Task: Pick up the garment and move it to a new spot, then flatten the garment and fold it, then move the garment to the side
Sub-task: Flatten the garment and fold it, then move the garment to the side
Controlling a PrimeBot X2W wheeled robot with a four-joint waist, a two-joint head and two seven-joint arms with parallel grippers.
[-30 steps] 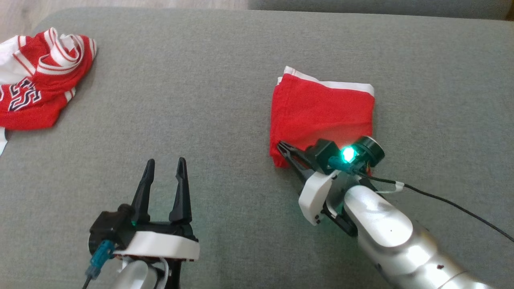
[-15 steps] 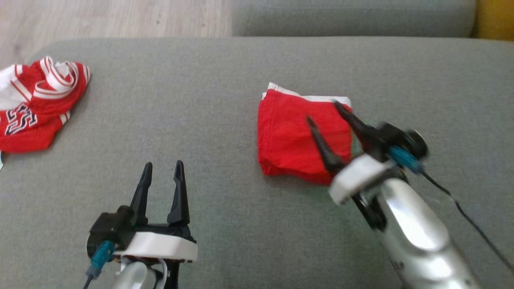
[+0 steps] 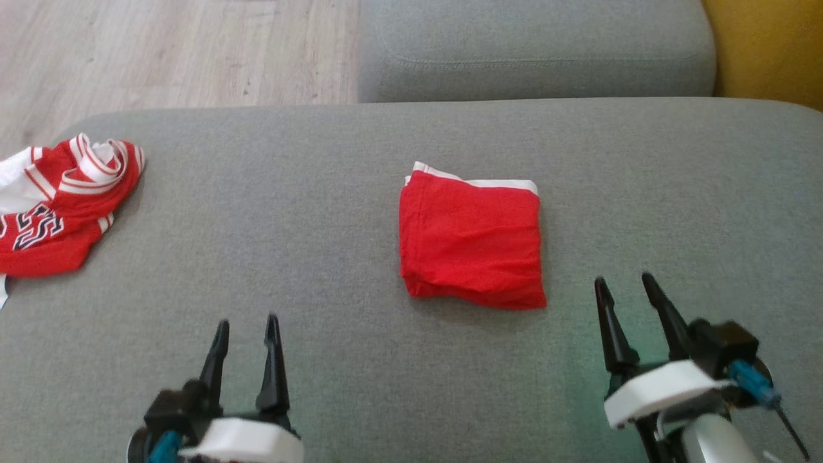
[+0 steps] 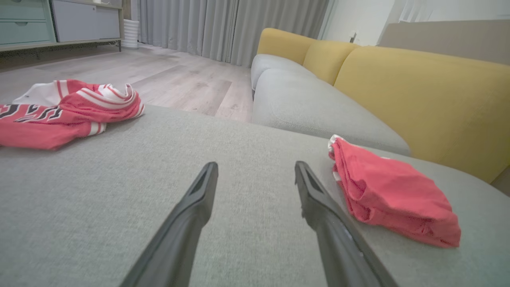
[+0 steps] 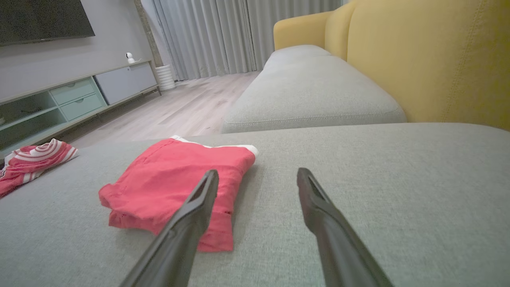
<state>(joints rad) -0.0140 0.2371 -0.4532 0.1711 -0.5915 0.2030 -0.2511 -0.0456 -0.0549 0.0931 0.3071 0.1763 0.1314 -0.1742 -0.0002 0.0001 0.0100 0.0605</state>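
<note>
The right pincer (image 3: 623, 279) stood spread and empty at four o'clock from the folded red garment (image 3: 472, 247), which lay on the grey cushion (image 3: 308, 193). The left pincer (image 3: 247, 319), likewise spread and empty, was at eight o'clock.

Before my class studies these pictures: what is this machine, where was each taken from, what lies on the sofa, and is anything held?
It is a two-armed robot. One picture looks down from its head: the left gripper and right gripper, each two dark fingers, stand open and empty. The other two come from wrist cameras, looking along those fingers. On the grey sofa cushion lie a folded red garment and, far left, a crumpled red-and-white jersey. Nothing is held.
</note>
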